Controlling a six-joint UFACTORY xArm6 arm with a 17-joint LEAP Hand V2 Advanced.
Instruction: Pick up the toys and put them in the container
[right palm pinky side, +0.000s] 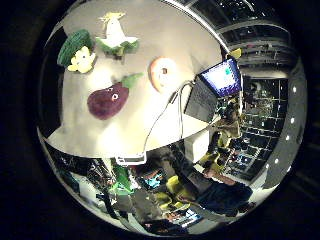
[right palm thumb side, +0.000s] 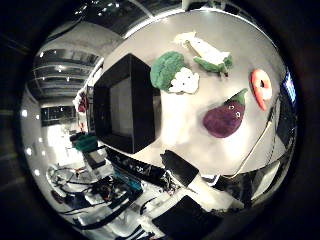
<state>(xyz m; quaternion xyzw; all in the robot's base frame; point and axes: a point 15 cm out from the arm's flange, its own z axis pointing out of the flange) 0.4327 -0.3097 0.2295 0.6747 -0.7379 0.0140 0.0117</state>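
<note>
Four plush toys lie apart on the white table (right palm pinky side: 165, 115), none yet binned: eggplant (right palm thumb side: 225, 119), broccoli (right palm thumb side: 172, 73), daikon radish (right palm thumb side: 207, 54), shrimp (right palm thumb side: 261, 87). The black container (right palm thumb side: 125, 102) stands beside the broccoli, empty. My fingers are out of view; state undetermined.

Both cameras sit on the hand's palm and look down from well above the white table (right palm pinky side: 95, 130), so everything on it appears small and none of it is close to the palm. Both views share the purple eggplant toy (right palm thumb side: 225, 118), the broccoli toy (right palm thumb side: 172, 73), the white radish toy (right palm thumb side: 206, 52) and the orange ring toy (right palm thumb side: 261, 88). The thumb-side view also faces toward the black container (right palm thumb side: 125, 102) beside the broccoli toy. The little-finger-side view faces the other way, taking in an open laptop (right palm pinky side: 214, 89) at the table's edge and the room beyond.
</note>
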